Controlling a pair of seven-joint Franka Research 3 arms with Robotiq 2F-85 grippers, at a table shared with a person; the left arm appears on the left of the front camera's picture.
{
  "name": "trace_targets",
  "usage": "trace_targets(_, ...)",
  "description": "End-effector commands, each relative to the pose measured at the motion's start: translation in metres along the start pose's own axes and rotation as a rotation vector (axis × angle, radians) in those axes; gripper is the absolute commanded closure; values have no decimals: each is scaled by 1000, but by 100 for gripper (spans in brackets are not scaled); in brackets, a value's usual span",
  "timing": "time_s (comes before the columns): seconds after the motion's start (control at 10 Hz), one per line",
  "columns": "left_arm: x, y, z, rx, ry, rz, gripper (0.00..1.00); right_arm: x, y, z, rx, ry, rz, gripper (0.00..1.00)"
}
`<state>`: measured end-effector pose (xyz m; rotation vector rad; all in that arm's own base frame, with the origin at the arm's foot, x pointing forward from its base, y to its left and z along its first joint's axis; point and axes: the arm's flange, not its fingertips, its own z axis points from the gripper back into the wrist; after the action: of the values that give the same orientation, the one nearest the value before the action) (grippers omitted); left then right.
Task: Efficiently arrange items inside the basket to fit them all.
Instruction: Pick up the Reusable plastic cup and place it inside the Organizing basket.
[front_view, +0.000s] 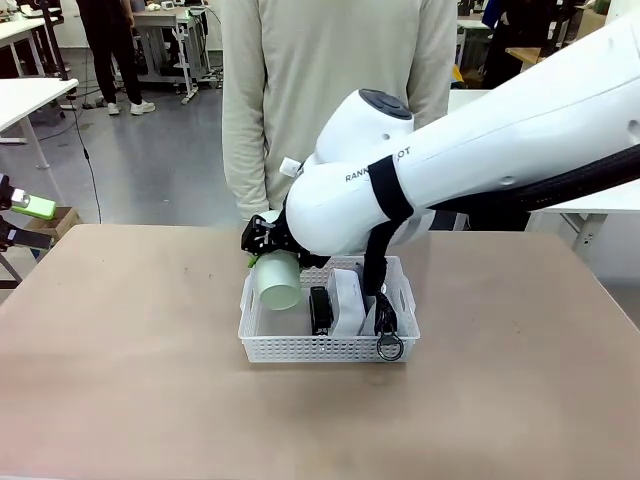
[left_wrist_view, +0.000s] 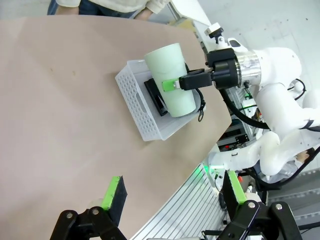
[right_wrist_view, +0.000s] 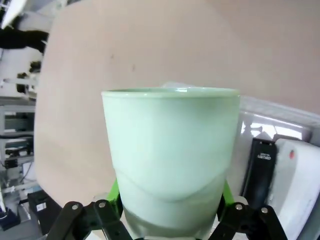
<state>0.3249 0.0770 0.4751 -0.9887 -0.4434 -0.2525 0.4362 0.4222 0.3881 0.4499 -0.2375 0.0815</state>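
Now I see my right claw clamped on one pale green plastic cup, tilted over the white perforated plastic basket; left claw gapes apart, hovering above the table.

The right arm carries grey lettering near its wrist joint, partly hidden by a black strap: "RAN" and "OT" can be read. The stapler bears small white print, too blurred to read.
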Motion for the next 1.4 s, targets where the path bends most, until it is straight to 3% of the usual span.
trace_targets(0.0, -1, 0, 2, -9, 1, -11, 0, 7, 28, 2, -66, 74, -36, 15)
trace_targets(0.5, -1, 0, 2, -9, 1, -11, 0, -7, 31, -4, -233, 82, -105, 15)
trace_targets(1.3, -1, 0, 2, -9, 1, -11, 0, -13, 13, -41, -269, 106, -146, 15)
